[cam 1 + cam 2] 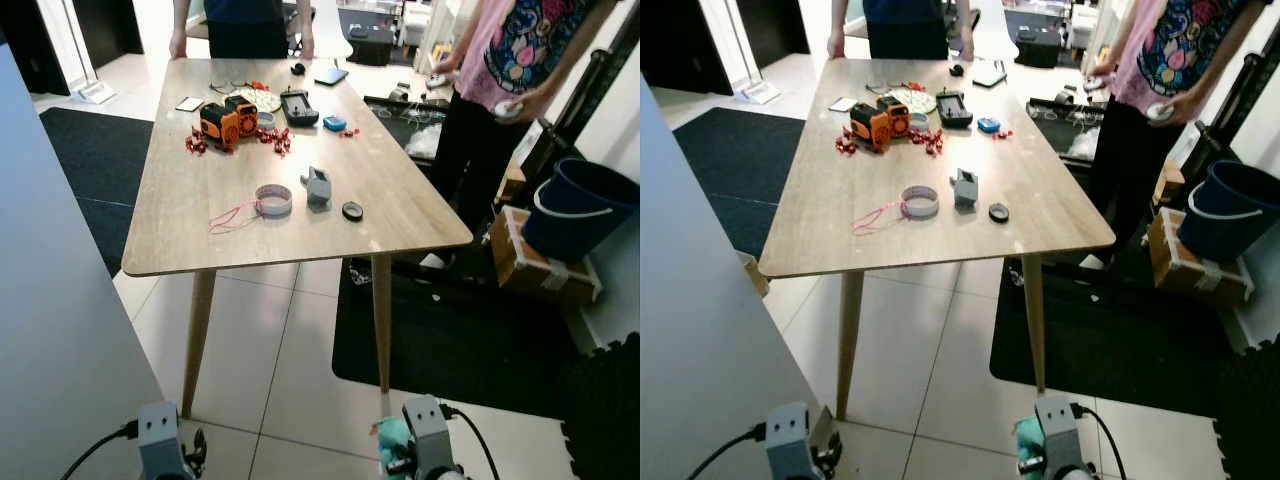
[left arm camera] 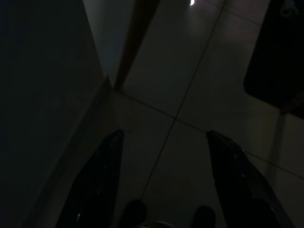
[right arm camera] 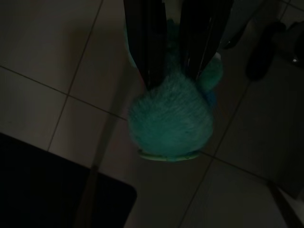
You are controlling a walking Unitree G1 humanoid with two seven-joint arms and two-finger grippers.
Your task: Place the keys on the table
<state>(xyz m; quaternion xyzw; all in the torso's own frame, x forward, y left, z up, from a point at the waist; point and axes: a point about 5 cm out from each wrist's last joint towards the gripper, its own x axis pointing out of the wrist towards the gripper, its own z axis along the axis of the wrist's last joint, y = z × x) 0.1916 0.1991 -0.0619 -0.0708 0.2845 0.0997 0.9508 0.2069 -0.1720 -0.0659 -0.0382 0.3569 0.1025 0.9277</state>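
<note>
The long light-wood desk (image 1: pixel 190 215) on slim tapered legs stands ahead on pale glossy floor tiles (image 1: pixel 270 350), with a dark rug (image 1: pixel 440 330) beside its right edge and two people standing at its far end and right side. On its far half sit an orange and black blocky gadget (image 1: pixel 227 119), scattered small red pieces (image 1: pixel 275 138) and a flat black device (image 1: pixel 298 106); nearer the front edge lie a grey tape ring (image 1: pixel 273 199) trailing a pink cord, a small grey angular part (image 1: pixel 317 186) and a little black disc (image 1: pixel 352 210). The near left corner looks bare, so it seems a fair landing spot. The right tool (image 3: pixel 175 57) hangs low over the tiles, short of the desk's front edge, its two black fingers pinched nearly together on a fluffy teal pom-pom keychain (image 3: pixel 171 118); the keys themselves cannot be made out. The puff looks soft, light and squashy, so a hold high on it, near its ring, probably controls it best. The left tool (image 2: pixel 166 180) hangs idle, fingers spread wide and holding nothing.
</note>
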